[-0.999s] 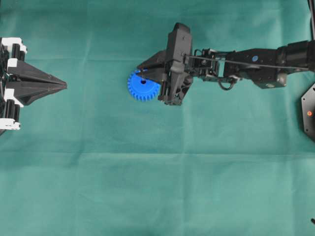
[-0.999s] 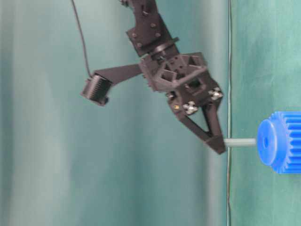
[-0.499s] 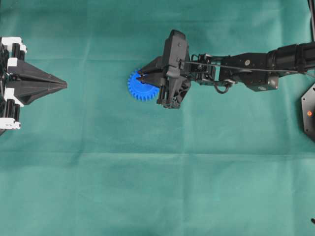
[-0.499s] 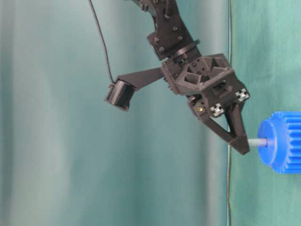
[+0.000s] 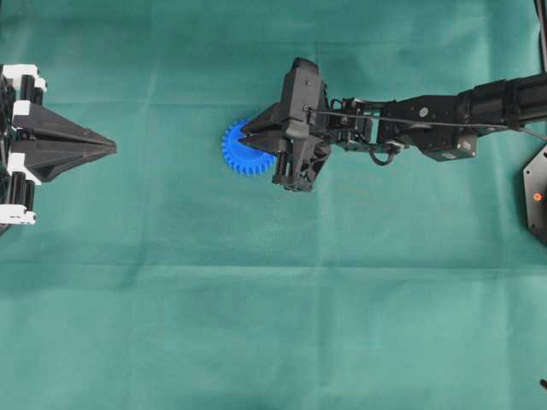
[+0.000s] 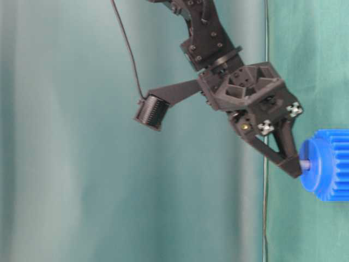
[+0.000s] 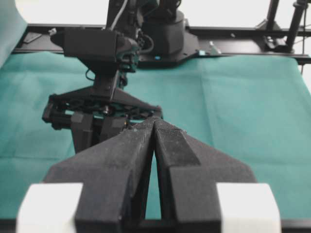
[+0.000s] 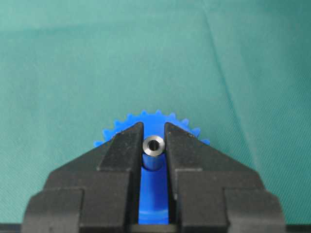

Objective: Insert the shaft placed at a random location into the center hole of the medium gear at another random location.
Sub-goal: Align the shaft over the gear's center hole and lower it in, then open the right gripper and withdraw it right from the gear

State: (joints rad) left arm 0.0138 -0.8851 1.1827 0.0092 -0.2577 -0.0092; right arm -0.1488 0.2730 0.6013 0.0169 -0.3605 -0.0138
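The medium gear point(image 5: 239, 155) is bright blue and lies flat on the green cloth, left of centre in the overhead view. My right gripper point(image 5: 256, 142) reaches down over its hub, shut on the shaft point(image 8: 154, 145), a silvery pin standing upright between the fingers point(image 8: 121, 148). In the table-level view only a short stub of the shaft point(image 6: 306, 163) shows between the fingertips and the hub of the gear point(image 6: 330, 164); the rest sits in the center hole, which is hidden. My left gripper point(image 5: 109, 148) rests far to the left, shut on nothing, its tips point(image 7: 154, 124) touching.
A black mount with an orange dot point(image 5: 537, 196) sits at the right edge of the table. A black frame rail point(image 7: 243, 46) runs along the far side. In the left wrist view the left gripper's fingers hide the gear.
My right gripper has come down onto the gear with the shaft, which has slid into the hub's hole until only a stub shows. The left arm has not moved.
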